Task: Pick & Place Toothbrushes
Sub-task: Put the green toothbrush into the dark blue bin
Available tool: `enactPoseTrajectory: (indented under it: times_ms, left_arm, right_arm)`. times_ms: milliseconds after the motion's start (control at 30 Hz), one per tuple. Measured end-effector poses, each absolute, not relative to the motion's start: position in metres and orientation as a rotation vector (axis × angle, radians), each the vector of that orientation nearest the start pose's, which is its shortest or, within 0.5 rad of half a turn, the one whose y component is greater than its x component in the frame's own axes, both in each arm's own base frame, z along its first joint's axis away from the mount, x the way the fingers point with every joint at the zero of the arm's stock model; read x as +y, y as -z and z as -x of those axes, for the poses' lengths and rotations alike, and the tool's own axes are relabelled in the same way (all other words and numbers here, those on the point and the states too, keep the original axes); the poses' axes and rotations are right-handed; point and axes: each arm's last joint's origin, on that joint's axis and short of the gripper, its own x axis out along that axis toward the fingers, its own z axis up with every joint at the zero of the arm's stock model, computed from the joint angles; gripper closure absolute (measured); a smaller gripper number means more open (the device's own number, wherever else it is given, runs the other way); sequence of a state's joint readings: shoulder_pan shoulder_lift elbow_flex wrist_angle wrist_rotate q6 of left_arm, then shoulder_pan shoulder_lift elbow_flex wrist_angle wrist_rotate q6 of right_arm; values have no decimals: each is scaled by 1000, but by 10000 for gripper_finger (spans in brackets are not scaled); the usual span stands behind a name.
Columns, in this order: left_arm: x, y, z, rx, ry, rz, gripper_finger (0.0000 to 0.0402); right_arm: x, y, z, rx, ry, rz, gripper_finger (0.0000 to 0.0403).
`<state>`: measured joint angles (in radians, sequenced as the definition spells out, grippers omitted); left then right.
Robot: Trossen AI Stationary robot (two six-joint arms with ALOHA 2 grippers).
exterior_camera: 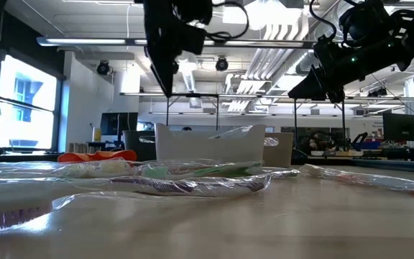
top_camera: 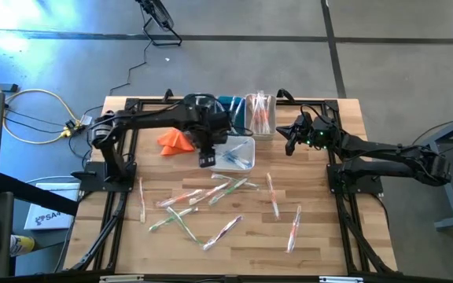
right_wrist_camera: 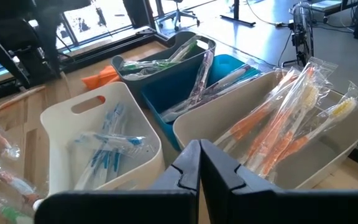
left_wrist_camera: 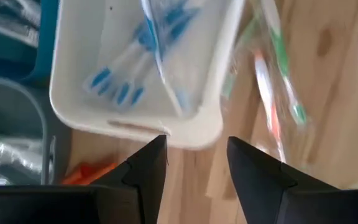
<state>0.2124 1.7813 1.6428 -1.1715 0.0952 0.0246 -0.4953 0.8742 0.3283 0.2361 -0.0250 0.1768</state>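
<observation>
High view: left gripper (top_camera: 206,159) held over near rim of white bin (top_camera: 249,163), jaws parted, nothing between them. Blue-handled toothbrushes (left_wrist_camera: 135,68) seen inside white bin in left wrist view. Step judged as drop just completed. Remaining wrapped toothbrushes (top_camera: 199,200) scattered on table (top_camera: 321,259), some close to white bin. Right gripper (top_camera: 293,135) parked beside bin of orange toothbrushes (right_wrist_camera: 278,134), jaws closed, empty. Next move judged: left arm to be lowered onto one scattered brush, jaws aligned across handle.

White bin (right_wrist_camera: 138,134) holds blue toothbrushes (right_wrist_camera: 104,152); orange cloth (top_camera: 174,141); wood-grain table (top_camera: 321,236).
</observation>
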Motion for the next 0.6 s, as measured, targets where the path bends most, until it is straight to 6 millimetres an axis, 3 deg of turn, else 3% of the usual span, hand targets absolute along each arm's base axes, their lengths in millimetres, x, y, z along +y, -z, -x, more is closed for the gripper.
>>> enactPoseTrajectory:
  times_ms: [367, 467, 600]
  left_arm:
    - [16, -334, -315, 1194, 115, -19, 236]
    - [3, -329, -307, 1141, 143, -39, 236]
    - [-6, -308, -298, 1096, 130, 3, 236]
  right_arm:
    - [-86, -201, -162, 260, 492, -253, 401]
    - [-86, -201, -162, 260, 491, -254, 401]
    - [-86, -201, -162, 257, 489, -254, 401]
